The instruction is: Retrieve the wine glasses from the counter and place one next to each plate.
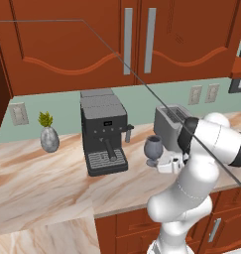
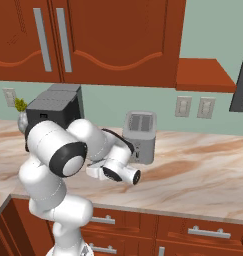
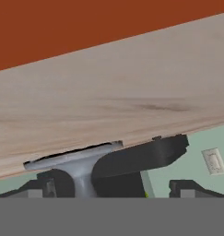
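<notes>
End effector low over the desk, fingers spread on either side of the stem of a glass. The glass stands upright between coffee machine and toaster.

A dark coffee machine stands against the green wall. At its nine o'clock sits a speckled vase; at three o'clock, a silver toaster.
</notes>
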